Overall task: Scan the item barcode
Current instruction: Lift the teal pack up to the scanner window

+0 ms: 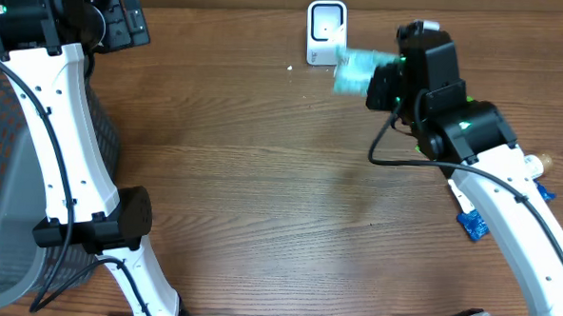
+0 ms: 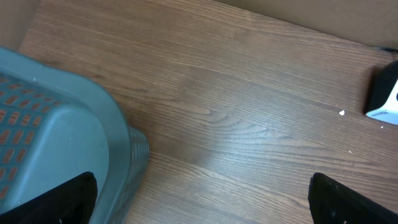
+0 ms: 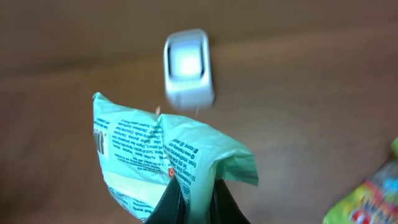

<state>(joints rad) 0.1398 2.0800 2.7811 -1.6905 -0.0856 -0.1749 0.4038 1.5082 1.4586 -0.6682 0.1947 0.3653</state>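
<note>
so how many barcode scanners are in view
1: the white barcode scanner stands just ahead of the mint-green packet held in the right tool; none looks hidden.

You're at a mock shop checkout: a white barcode scanner [image 1: 325, 28] stands on a wooden table [image 1: 262, 176], grey basket [image 2: 56, 118] alongside.

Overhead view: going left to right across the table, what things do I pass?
grey mesh basket → white barcode scanner → green packet → small blue packet
</note>
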